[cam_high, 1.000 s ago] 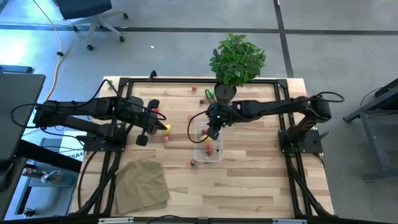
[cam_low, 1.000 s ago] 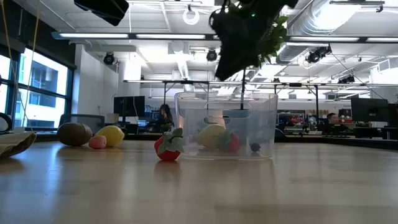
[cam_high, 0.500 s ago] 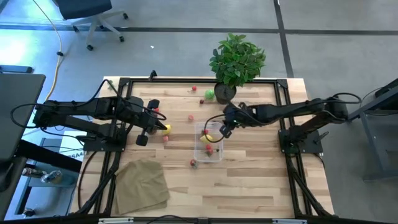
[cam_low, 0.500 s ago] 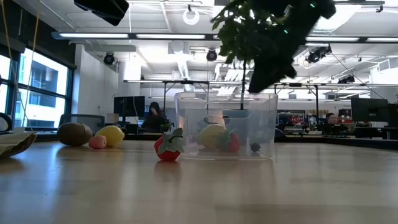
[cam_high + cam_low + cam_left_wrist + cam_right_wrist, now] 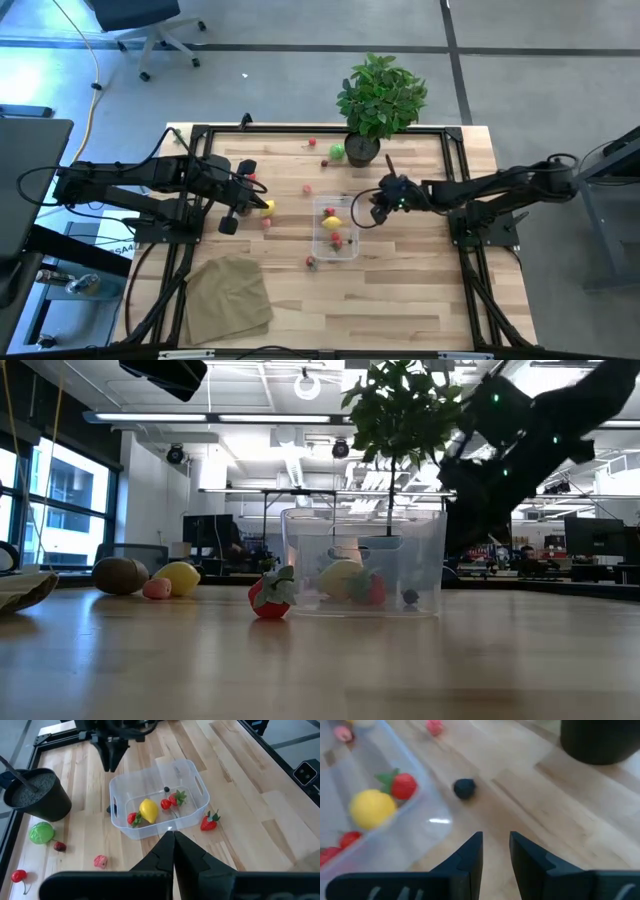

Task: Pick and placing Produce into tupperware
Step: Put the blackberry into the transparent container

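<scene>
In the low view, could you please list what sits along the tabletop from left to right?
Tan cloth → brown fruit → small pink piece → lemon → strawberry outside the container → clear tupperware → right gripper beside it.

Clear rectangular plastic tupperware holding yellow and red toy produce; red toy strawberry just beside it on wooden table

tupperware cut off at edge, pot cropped, cloth partly out of frame
</scene>
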`<state>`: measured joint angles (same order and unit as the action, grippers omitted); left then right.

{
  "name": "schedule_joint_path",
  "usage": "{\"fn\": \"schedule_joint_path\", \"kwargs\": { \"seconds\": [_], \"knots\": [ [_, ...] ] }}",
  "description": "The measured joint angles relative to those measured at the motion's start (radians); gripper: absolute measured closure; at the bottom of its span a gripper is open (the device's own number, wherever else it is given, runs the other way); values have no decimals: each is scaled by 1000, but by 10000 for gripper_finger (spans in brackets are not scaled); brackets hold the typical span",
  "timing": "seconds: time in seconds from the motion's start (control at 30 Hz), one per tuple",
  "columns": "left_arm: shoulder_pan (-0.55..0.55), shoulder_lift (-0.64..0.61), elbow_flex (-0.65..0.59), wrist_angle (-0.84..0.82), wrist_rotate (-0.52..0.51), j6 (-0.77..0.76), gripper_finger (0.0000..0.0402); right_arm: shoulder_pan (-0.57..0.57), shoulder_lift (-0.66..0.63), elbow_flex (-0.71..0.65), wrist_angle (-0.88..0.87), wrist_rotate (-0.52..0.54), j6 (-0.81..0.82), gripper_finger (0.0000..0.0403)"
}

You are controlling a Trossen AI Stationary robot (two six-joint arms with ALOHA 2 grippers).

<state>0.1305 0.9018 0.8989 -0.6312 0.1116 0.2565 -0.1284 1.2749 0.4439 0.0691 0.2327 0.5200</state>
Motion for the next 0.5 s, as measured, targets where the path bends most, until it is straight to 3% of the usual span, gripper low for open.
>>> {"fn": "schedule_joint_path", "kwargs": {
  "seconds": [0.13, 0.3, 0.5],
  "knots": [
    [0, 0, 0, 0, 0, 0, 401, -70, 2, -50, 100, -42, -101, 317],
    [0, 0, 0, 0, 0, 0, 401, -155, 18, -67, 162, -167, -216, 314],
    [0, 0, 0, 0, 0, 0, 401, -226, 107, -67, 286, -288, -347, 275]
  ]
}}
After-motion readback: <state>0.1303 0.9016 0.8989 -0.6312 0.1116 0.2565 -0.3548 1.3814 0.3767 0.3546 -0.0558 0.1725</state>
